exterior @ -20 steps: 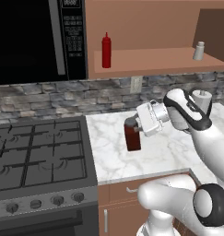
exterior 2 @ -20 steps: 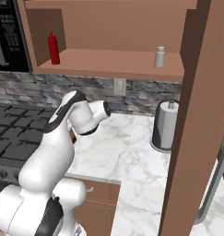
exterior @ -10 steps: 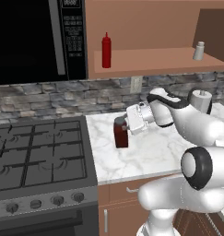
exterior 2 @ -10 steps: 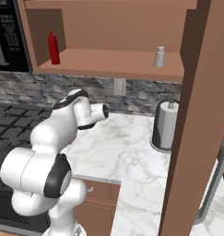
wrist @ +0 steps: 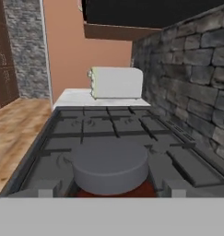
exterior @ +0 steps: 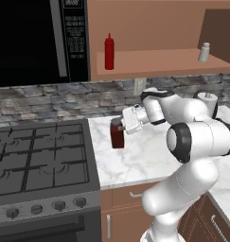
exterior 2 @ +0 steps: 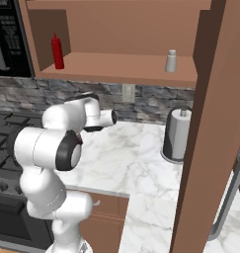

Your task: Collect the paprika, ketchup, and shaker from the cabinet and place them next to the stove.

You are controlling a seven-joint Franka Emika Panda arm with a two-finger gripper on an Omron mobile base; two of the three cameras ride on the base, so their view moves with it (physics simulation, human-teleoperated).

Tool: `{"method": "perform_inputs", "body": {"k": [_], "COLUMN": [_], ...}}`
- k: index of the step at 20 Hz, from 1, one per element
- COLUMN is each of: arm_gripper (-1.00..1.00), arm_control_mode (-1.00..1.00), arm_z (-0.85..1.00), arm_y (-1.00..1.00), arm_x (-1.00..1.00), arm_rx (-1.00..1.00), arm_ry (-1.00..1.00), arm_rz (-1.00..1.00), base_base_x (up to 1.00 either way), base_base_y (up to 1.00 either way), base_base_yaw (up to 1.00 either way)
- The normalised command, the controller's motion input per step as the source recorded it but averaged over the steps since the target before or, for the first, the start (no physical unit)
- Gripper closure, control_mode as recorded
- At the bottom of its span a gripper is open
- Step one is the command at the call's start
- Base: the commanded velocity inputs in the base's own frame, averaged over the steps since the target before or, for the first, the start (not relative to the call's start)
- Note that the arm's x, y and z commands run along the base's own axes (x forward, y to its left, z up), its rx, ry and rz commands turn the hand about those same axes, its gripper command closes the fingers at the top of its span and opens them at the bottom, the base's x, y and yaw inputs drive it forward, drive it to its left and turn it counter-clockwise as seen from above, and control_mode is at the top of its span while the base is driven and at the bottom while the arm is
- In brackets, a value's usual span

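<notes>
The paprika (exterior: 117, 136), a dark reddish-brown jar, is upright at the counter's left end, just right of the stove (exterior: 40, 160). My gripper (exterior: 122, 128) is shut on it from the right. In the hand view its grey cap (wrist: 109, 165) sits between my fingertips (wrist: 43, 188), with the stove grates (wrist: 109, 124) beyond. I cannot tell whether the jar touches the counter. The red ketchup (exterior: 109, 51) (exterior 2: 57, 51) stands at the left of the cabinet shelf (exterior: 159, 61) (exterior 2: 116, 68). The small shaker (exterior: 204, 52) (exterior 2: 171, 61) stands at the shelf's right.
A black microwave (exterior: 36, 38) hangs above the stove. A white paper towel roll (exterior 2: 177, 133) stands on the marble counter (exterior 2: 131, 158) at the right, beside a brown cabinet side panel (exterior 2: 215, 123). A white toaster (wrist: 115, 82) sits beyond the stove's far side.
The arm has swung left across the counter, carrying the paprika from mid-counter to a spot close to the stove's edge. The jaws have kept their width.
</notes>
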Motion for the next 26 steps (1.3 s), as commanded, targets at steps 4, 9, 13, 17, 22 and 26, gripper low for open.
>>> {"method": "perform_inputs", "body": {"k": [4, 9, 13, 17, 22, 26], "arm_gripper": [1.0, 1.0, 1.0, 1.0, 1.0, 1.0], "arm_control_mode": [-1.0, -1.0, -1.0, -1.0, -1.0, -1.0], "arm_z": [-0.07, -0.22, -0.33, -0.25, -0.23, -0.26], "arm_y": [0.0, 0.13, 0.14, 0.18, 0.17, 0.19], "arm_x": [0.56, 0.43, 0.27, 0.24, 0.25, 0.11], "arm_rx": [0.02, 0.03, 0.05, 0.09, 0.08, 0.02], "arm_ry": [0.01, 0.05, 0.04, 0.0, 0.0, 0.0], "arm_rz": [0.03, 0.03, 0.03, 0.03, 0.03, 0.01], "base_base_x": [0.0, 0.0, 0.0, 0.0, 0.0, 0.0], "base_base_y": [0.0, 0.0, 0.0, 0.0, 0.0, 0.0], "base_base_yaw": [0.0, 0.0, 0.0, 0.0, 0.0, 0.0]}}
